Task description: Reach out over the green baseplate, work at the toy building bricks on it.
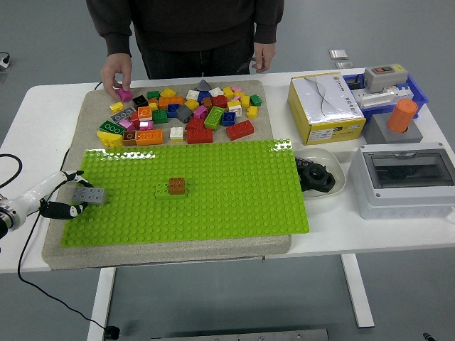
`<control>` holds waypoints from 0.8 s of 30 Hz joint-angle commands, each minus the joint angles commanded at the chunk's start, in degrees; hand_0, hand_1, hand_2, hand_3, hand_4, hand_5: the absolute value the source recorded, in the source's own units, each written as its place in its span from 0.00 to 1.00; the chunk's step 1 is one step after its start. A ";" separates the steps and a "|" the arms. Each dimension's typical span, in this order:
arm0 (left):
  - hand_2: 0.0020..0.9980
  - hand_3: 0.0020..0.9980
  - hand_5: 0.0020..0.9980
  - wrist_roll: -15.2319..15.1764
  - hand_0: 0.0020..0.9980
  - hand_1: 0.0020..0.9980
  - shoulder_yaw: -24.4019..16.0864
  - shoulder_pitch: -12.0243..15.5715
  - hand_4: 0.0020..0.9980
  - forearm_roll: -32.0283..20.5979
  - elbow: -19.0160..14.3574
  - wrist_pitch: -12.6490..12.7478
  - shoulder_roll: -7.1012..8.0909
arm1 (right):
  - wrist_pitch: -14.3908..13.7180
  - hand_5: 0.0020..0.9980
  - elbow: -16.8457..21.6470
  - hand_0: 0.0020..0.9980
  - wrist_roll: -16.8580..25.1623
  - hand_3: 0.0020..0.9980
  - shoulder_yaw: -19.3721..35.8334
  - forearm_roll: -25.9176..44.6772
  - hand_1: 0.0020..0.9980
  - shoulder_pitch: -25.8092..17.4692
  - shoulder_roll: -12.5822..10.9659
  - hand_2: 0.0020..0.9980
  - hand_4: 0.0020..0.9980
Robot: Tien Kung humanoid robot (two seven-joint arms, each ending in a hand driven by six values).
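The green baseplate point(213, 199) lies on a beige mat. My left hand point(75, 194) reaches in from the left edge, its fingers point(65, 209) closed around a grey brick point(89, 195) at the plate's left edge. The brick looks low over the studs; I cannot tell if it touches them. A brown brick point(177, 185) sits on a light green brick point(163, 191) near the plate's middle. My right arm is out of sight.
Beyond the plate lies a pile of loose coloured bricks point(188, 114). A person's hand point(116, 73) holds a pink brick point(125, 94) at the pile's far left. A yellow box point(325, 108), a white dish point(323, 177) and a grey enclosure point(407, 179) stand to the right.
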 joint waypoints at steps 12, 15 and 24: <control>1.00 0.46 0.00 0.76 0.99 1.00 -2.24 0.26 0.50 0.36 -4.02 0.00 0.96 | -0.01 0.77 0.00 0.70 -0.15 0.68 0.32 -0.45 0.59 -0.23 -0.06 0.71 0.75; 1.00 0.46 0.00 1.48 1.00 1.00 -2.18 0.23 0.55 0.15 -6.04 -0.05 0.84 | -0.03 0.77 0.00 0.70 -0.14 0.68 0.43 -0.52 0.59 -0.17 -0.14 0.71 0.75; 1.00 0.46 0.00 3.03 1.00 1.00 -1.75 -0.88 0.59 -0.46 -7.08 -0.07 -1.78 | -0.06 0.77 0.00 0.70 -0.01 0.68 0.64 -0.38 0.59 0.22 -0.50 0.71 0.75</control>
